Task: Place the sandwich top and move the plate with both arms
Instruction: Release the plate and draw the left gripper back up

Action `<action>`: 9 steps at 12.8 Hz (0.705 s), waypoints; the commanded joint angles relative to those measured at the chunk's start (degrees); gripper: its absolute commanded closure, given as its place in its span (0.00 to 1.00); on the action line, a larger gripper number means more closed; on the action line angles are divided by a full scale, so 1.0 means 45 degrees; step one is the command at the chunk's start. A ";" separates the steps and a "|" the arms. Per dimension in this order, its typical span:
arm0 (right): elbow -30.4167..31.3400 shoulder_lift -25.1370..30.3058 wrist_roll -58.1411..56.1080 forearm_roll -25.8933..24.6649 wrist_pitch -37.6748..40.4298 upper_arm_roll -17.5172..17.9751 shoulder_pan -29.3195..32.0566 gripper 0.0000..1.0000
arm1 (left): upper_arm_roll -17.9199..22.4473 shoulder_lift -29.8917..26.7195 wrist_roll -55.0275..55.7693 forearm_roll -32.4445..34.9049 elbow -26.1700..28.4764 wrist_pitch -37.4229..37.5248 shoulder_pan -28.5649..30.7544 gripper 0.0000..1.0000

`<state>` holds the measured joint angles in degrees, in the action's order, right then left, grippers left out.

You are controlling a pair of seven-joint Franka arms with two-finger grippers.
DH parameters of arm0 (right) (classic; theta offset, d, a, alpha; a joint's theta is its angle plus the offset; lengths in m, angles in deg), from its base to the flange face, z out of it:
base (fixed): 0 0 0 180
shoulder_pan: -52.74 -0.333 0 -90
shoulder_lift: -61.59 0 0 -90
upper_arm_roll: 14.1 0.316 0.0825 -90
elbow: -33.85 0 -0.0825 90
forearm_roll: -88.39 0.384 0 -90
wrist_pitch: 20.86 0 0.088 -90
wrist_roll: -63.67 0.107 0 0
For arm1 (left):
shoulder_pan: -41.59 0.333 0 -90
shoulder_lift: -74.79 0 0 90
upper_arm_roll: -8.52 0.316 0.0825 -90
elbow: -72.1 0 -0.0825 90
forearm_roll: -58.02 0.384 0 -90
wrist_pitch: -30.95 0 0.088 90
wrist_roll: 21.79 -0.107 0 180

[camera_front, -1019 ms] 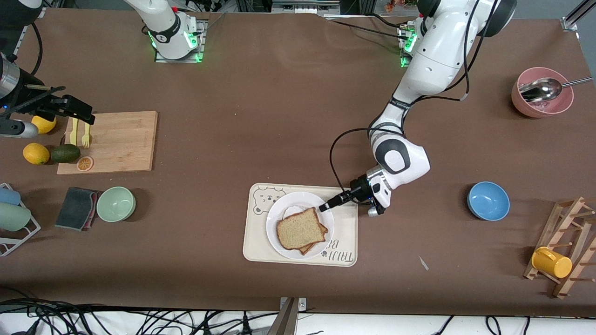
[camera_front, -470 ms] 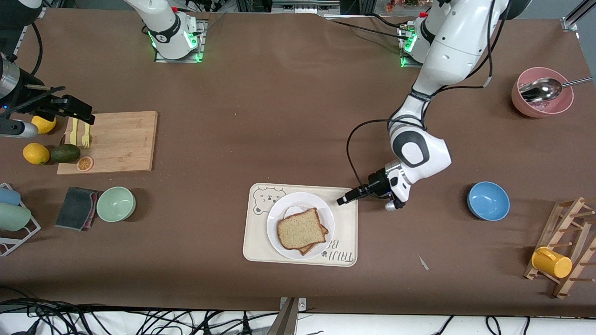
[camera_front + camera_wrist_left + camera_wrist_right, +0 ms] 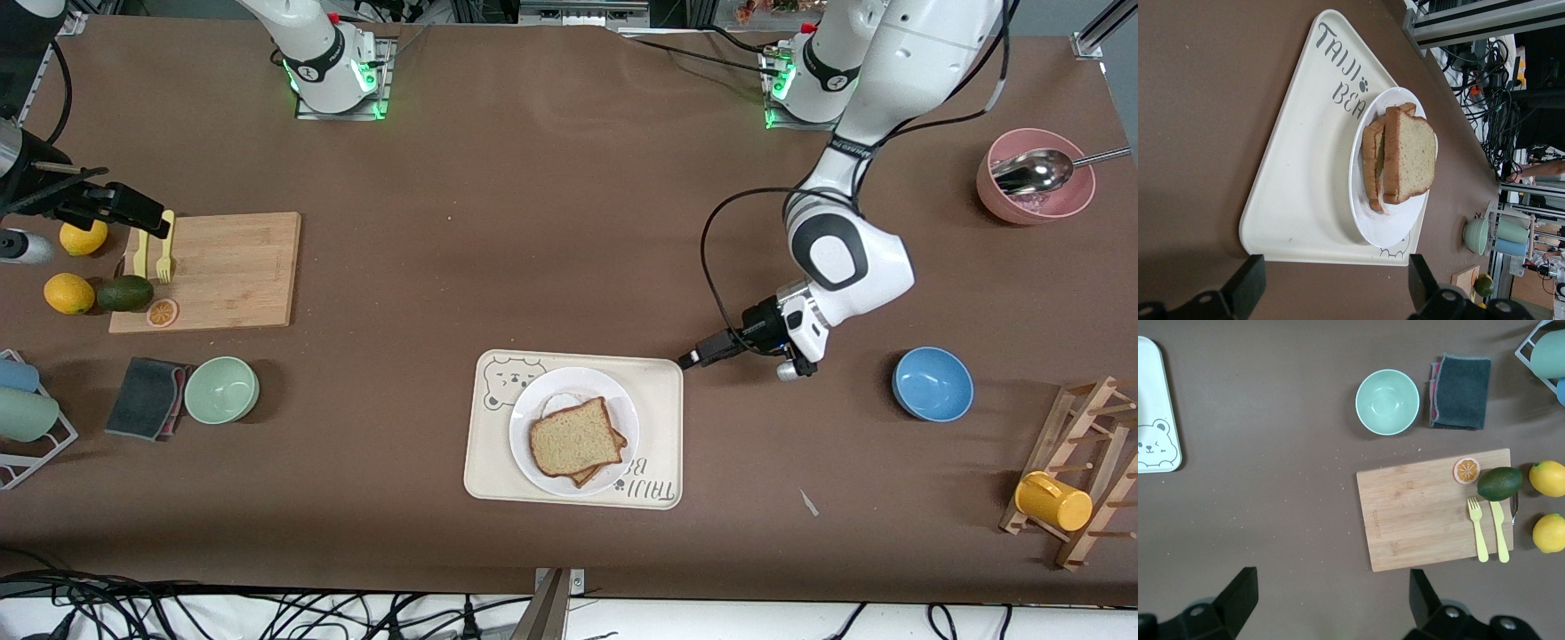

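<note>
The left gripper [image 3: 693, 358], fingers spread and empty, hangs over the brown counter [image 3: 533, 222] just beside the cream bear-printed tray [image 3: 653, 427]. The speckled tan bread slice [image 3: 569, 438] lies stacked on the round white plate [image 3: 622, 409]. An uneven two-arm lift could slide that slice off. The right gripper [image 3: 164, 227], fingers spread too, waits over the wooden cutting board [image 3: 231, 267].

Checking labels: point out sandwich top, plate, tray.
sandwich top [image 3: 569, 439], front view, middle of bare upper face.
plate [image 3: 562, 382], front view, bare white rim.
tray [image 3: 655, 422], front view, bare surface beside plate.
</note>
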<state>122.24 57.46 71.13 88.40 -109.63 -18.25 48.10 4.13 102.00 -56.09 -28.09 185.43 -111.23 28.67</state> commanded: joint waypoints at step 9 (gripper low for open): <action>-0.0326 -0.0020 0.0393 0.0000 0.0158 0.0024 -0.0023 0.00 | -0.1095 -0.4968 0.6855 1.2679 0.1085 0.4558 0.3240 0.00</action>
<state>122.15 57.47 72.62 88.40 -109.77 -18.18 48.05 0.25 84.23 -29.29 21.55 188.64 -94.34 41.71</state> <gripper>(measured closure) 0.000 0.000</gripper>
